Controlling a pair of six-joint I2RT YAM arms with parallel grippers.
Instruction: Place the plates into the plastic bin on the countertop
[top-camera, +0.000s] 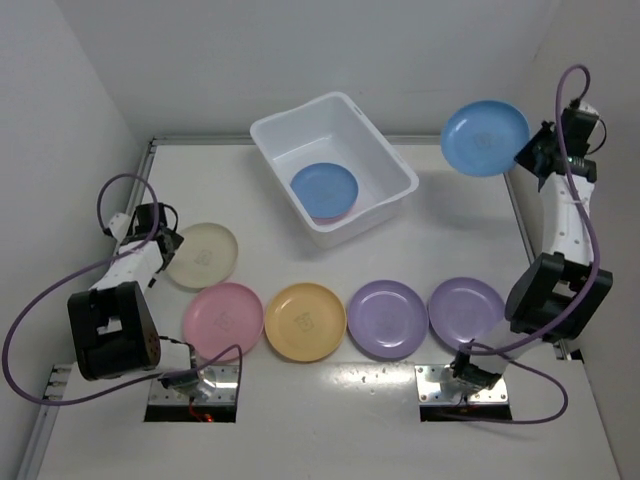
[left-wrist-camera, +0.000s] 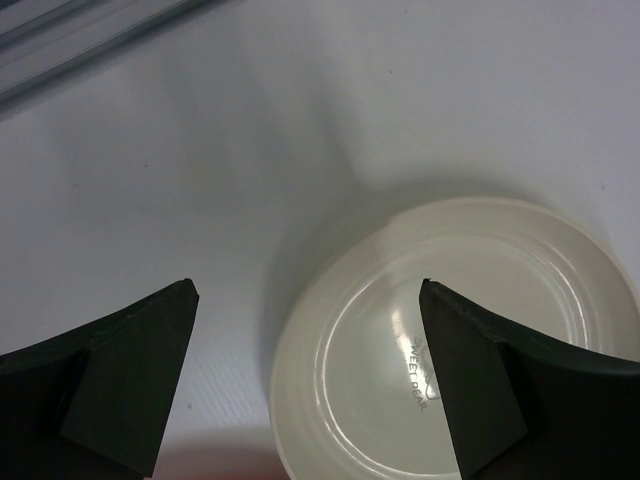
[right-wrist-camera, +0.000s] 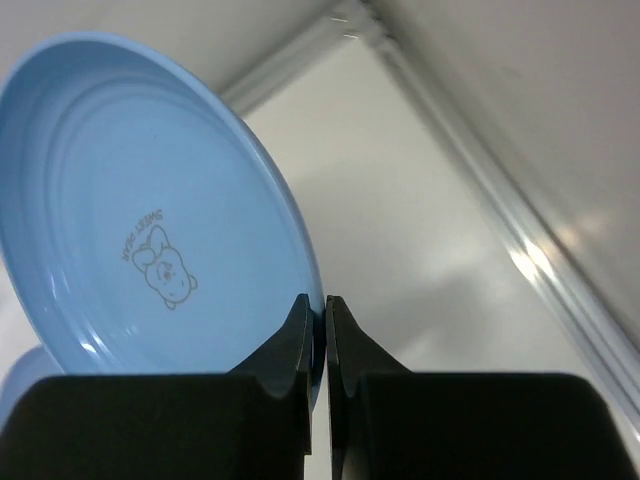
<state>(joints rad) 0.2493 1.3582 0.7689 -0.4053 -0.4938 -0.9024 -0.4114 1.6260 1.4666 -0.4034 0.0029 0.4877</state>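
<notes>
Five plates lie flat, hollow side up, in a row on the near half of the countertop (top-camera: 200, 180): a cream plate (top-camera: 203, 254) (left-wrist-camera: 380, 330), a pink plate (top-camera: 223, 320), a yellow plate (top-camera: 305, 321), a purple plate (top-camera: 388, 318) and a second purple plate (top-camera: 466, 308), rims nearly touching. The left gripper (top-camera: 170, 240) (left-wrist-camera: 308, 288) hangs over the cream plate's left rim with its jaws spread wide; bare table runs from there to the left wall. At centre, beyond a clear strip, the bin (top-camera: 330, 135) sits skewed, its longer sides running far-left to near-right. It holds a blue plate (top-camera: 324, 190) lying flat on another pink one (top-camera: 330, 217). At far right, close to the wall, the right gripper (top-camera: 525, 155) (right-wrist-camera: 326, 305) pinches the rim of a second blue plate (top-camera: 485, 138) (right-wrist-camera: 130, 220), held in the air, tilted, with its hollow face up.
</notes>
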